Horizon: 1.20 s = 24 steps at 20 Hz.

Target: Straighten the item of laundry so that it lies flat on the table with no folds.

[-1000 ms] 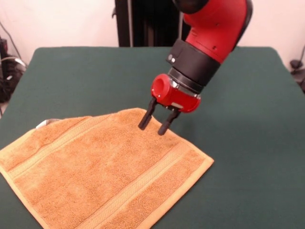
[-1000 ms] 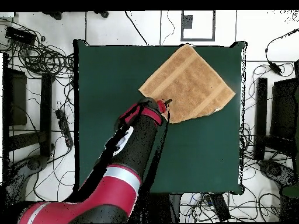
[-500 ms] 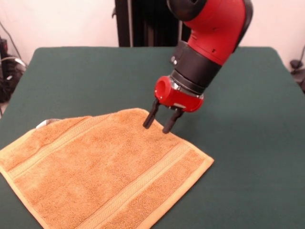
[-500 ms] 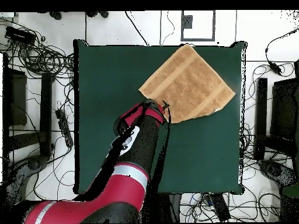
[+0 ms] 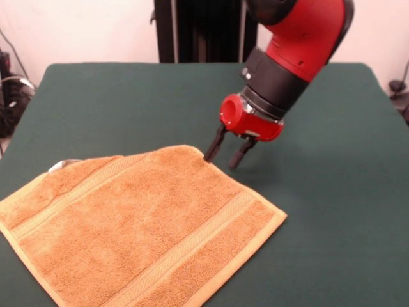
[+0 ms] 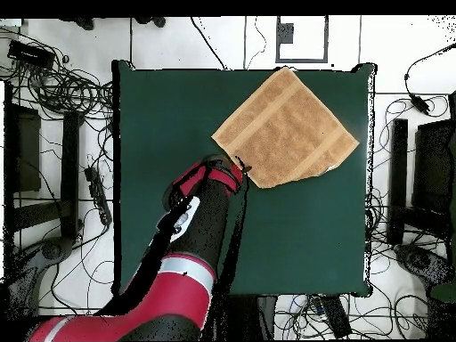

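The orange-tan towel (image 5: 134, 224) lies spread on the green table (image 5: 115, 102) at the front left, one corner pointing toward the middle. It looks flat, with paler bands near two ends; its near-left part runs off the picture. From above, the towel (image 6: 285, 129) sits as a diamond near the table's (image 6: 178, 116) far right edge. My gripper (image 5: 222, 157) hangs open just past the towel's far edge, one fingertip over the hem, the other over bare cloth. Nothing is held. In the overhead view the gripper (image 6: 240, 166) sits at the towel's near-left edge.
A small white tag (image 5: 56, 166) pokes out at the towel's left corner. Green cloth stretches wide to the right of the gripper and behind it. Cables and dark equipment (image 6: 62, 98) lie on the floor around the table.
The gripper has drifted right, off the towel's edge region toward bare table. It stayed open. The towel has not moved.
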Motion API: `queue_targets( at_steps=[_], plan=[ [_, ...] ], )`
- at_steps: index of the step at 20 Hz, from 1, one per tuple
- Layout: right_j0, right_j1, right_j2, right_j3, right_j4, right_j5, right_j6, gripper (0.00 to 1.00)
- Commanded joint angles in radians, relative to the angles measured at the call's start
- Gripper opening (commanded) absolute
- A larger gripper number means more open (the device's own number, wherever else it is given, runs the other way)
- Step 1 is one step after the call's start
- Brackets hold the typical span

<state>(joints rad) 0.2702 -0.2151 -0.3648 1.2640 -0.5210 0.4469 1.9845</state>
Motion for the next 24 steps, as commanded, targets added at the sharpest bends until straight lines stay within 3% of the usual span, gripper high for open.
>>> queue_targets(
  at_steps=[1,13,24],
  plan=[
    [0.040,0.034,0.136,0.051,-0.028,0.101,-0.076,1.00],
    [0.017,0.123,0.146,-0.001,-0.006,0.139,-0.060,1.00],
    [0.057,0.168,0.089,-0.049,-0.030,0.144,-0.005,1.00]
  ],
)
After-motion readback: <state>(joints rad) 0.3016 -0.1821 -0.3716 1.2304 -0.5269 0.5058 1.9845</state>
